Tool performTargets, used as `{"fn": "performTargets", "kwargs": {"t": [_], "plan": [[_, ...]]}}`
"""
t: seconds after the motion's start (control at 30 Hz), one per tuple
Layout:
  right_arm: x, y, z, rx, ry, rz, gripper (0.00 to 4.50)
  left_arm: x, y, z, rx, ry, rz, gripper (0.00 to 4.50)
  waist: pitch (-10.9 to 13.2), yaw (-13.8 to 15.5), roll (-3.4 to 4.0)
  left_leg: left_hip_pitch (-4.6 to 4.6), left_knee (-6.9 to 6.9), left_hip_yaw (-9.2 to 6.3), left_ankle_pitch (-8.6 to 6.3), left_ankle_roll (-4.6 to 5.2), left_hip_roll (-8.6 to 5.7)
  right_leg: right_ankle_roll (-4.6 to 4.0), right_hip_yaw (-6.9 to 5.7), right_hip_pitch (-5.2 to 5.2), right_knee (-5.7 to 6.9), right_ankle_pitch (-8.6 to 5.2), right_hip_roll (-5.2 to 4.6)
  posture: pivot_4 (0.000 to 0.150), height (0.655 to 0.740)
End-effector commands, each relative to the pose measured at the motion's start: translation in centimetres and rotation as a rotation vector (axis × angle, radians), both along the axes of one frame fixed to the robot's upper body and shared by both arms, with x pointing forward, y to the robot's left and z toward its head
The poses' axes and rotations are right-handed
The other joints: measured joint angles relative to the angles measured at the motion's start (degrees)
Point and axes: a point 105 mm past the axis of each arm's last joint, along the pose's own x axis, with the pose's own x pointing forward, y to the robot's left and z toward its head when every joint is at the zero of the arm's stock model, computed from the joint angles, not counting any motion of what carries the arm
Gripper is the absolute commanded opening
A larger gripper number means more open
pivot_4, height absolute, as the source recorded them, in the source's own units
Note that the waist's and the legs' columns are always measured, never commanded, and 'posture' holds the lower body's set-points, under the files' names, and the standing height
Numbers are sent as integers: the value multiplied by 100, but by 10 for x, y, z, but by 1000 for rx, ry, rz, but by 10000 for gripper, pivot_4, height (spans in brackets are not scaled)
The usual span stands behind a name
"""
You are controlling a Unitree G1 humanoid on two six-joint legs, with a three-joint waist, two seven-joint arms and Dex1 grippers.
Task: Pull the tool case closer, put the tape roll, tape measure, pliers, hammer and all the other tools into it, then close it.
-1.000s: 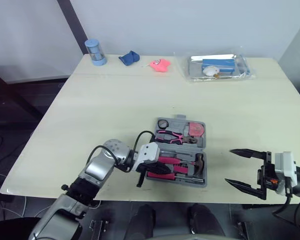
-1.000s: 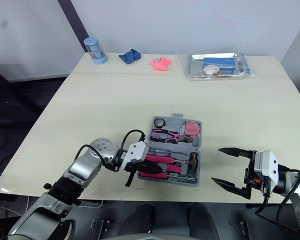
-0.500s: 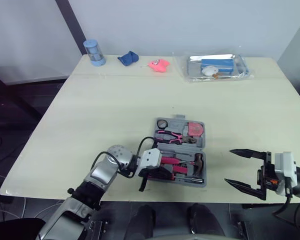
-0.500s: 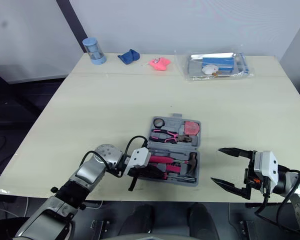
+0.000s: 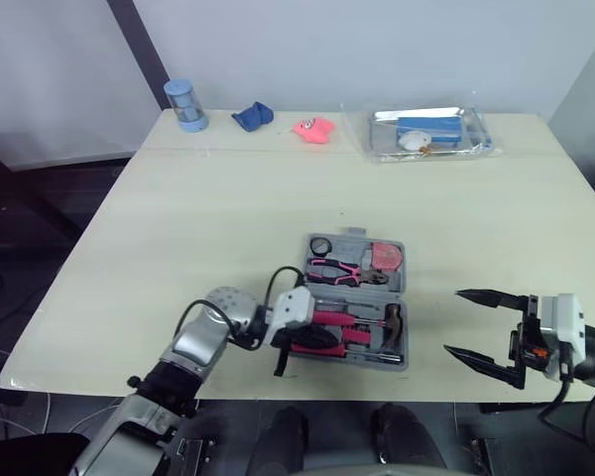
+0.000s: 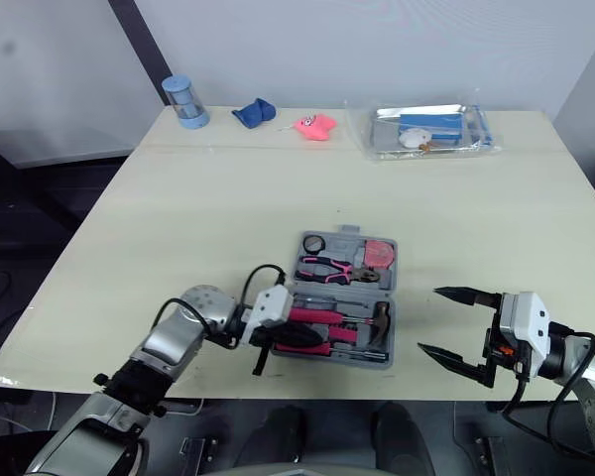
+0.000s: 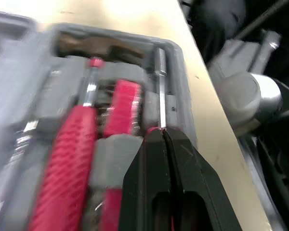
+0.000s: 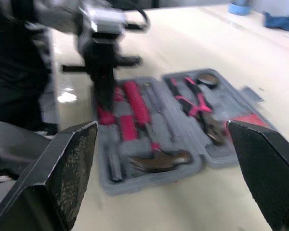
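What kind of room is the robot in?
Probably a test lab or workroom: a plain pale table, bare grey walls, and an open tool case laid out on it, likely for practice.

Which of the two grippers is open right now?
The right gripper, its fingers spread wide beside the tool case; the left gripper has its fingers pressed together over the tools in the case.

Silver-grey arms (image 5: 200,345), white wrist blocks (image 5: 296,308), looping black cables (image 5: 276,281), black tapered left claw (image 5: 329,341), right claw (image 5: 453,321) alike
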Motion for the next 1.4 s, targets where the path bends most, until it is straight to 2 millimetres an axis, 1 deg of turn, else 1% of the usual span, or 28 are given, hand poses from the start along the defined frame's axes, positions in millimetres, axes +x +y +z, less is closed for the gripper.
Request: {"fn": "performTargets", "kwargs": {"t": [0.03,0.13,0.23,0.3,0.37,0.47,0.5,0.53,0.57,0.63,0.7,0.73,0.87,1.1,1.4], "plan": [[4,2,0,-10,1,-14,45000,8,9,20,-59,-53,71,768,0,5,0,0,0,0,0,0,0,0,0,0,0,0,0,1500,7400],[13,-1,-8,-40,30,-50,45000,15,22,33,-100,-59,137,768,0,0,0,0,0,0,0,0,0,0,0,0,-1,0,0,1500,7400],[29,-5,-15,-39,59,-109,45000,30,44,46,-126,-98,231,768,0,-4,0,0,0,1,0,0,0,0,0,-1,-1,0,0,1500,7400],[39,-6,-21,-37,81,-128,45000,38,59,48,-127,-68,295,768,1,-9,-1,0,0,1,0,0,0,0,0,-2,0,0,0,1500,7400],[51,-6,-25,-20,84,-145,45000,49,73,48,-131,-90,366,768,1,-7,0,2,-1,0,0,0,0,-1,-1,-2,0,0,1,1500,7400],[66,-2,-33,-19,108,-142,37508,58,92,36,-102,-67,427,0,1,-12,0,-1,-2,3,0,0,0,-1,-1,-4,-3,0,0,1500,7400],[70,-1,-37,-34,118,-136,33473,59,96,32,-96,-49,434,0,1,-12,0,-3,-1,2,0,0,0,0,-1,-6,-3,0,0,1500,7400],[73,0,-42,-49,126,-130,27030,59,98,28,-96,-37,433,0,1,-12,0,-2,-1,2,0,-1,-1,0,-1,-6,-3,0,0,1500,7400],[77,0,-45,-60,132,-133,23421,61,100,24,-87,-33,437,0,2,-13,0,-4,-2,2,0,-1,-1,-1,-1,-8,-3,0,0,1500,7400],[86,2,-54,-98,147,-133,13744,66,104,16,-70,-21,450,0,2,-10,0,-5,-2,1,0,-1,-1,-1,-3,-10,-3,0,0,1500,7400],[91,5,-60,-140,156,-115,3521,69,105,11,-65,-8,450,0,2,-6,0,-5,0,0,1,-1,-2,-1,-4,-10,0,0,0,1500,7400],[92,7,-62,-155,163,-101,667,69,104,9,-63,6,437,0,2,-6,0,-5,0,0,1,-1,-2,-1,-5,-10,1,0,0,1500,7400],[99,16,-71,-199,171,-76,667,72,98,1,-46,24,412,0,2,-18,0,-6,0,-2,2,-2,-3,-1,-6,-11,1,0,0,1500,7400],[101,23,-82,-250,168,-40,667,76,86,-7,-28,29,369,0,2,-30,0,-6,1,-3,2,-2,-3,-1,-6,-12,5,0,0,1500,7400],[102,37,-79,-224,150,-11,667,77,77,-13,-17,27,349,0,2,-33,0,-5,2,-6,2,-2,-4,-1,-7,-12,9,1,0,1500,7400]]}}
